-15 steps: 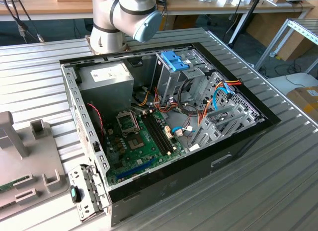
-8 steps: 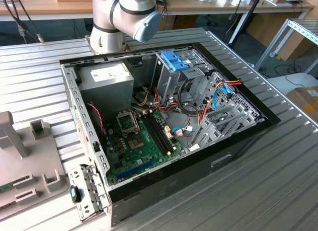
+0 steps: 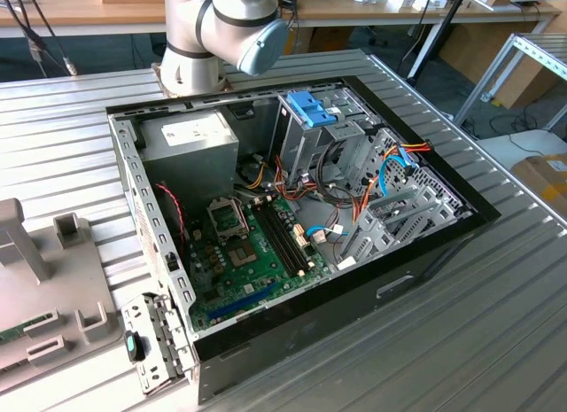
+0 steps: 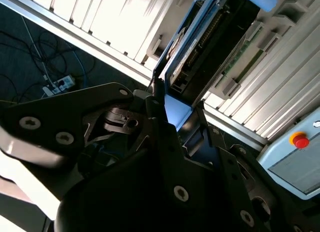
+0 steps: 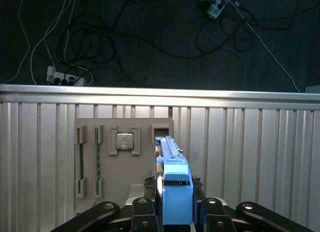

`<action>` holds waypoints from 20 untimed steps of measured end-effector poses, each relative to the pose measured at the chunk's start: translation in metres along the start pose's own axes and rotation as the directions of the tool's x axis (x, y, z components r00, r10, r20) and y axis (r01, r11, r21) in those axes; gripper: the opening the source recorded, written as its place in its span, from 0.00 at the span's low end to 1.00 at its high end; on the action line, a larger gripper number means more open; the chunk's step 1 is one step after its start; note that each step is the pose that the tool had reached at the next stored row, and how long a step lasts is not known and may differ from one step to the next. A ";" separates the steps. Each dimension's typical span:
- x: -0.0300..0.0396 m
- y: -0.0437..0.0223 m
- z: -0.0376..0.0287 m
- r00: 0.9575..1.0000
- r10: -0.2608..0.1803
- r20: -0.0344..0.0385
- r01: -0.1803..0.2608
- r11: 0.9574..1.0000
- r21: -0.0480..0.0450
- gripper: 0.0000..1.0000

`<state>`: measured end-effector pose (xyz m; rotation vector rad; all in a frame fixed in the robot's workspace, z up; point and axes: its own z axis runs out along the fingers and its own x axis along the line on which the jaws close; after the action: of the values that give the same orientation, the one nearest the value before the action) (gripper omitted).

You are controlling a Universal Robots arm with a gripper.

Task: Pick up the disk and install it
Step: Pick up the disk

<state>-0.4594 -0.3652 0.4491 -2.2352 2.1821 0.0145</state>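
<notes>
Exterior view
- arm base (image 3: 199, 40): upper centre of frame, behind the case.
- computer case (image 3: 292, 208): centre of frame, side open, lying on the ribbed table (image 3: 496, 323).
- blue latch (image 3: 312, 108): on top of the silver drive cage (image 3: 306, 146), upper centre of the case.
- fixture tray (image 3: 40, 314): lower left of frame, on the table beside the case.

Second wrist view
- gripper (image 4: 176, 108): dark linkage close to the lens.
- fingers (image 4: 160, 112): pressed in against the blue carrier end, pinching it.
- disk (image 4: 197, 52): edge-on, reaching away from the fingertips, over the ribbed table.
- red button (image 4: 300, 140): on a grey box, well apart from the disk.

First wrist view
- gripper (image 5: 176, 186): jaws flank the blue carrier on both sides.
- disk (image 5: 175, 192): held on edge, over the fixture tray (image 5: 125, 184); cannot tell whether it touches the tray.
- processor chip (image 5: 124, 140): seated in the tray, just beside the disk's far end.
- power strip (image 5: 65, 77): on the dark floor beyond the table, among cables.
</notes>
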 end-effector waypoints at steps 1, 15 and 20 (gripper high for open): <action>0.0000 0.0000 -0.0023 1.000 0.000 0.000 0.000 1.000 0.000 0.37; -0.0007 -0.0002 -0.0354 1.000 0.000 0.001 0.000 1.000 0.000 0.37; -0.0009 -0.0003 -0.0464 1.000 0.000 0.001 0.000 1.000 0.001 0.37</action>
<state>-0.4594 -0.3652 0.4955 -2.2344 2.1812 0.0147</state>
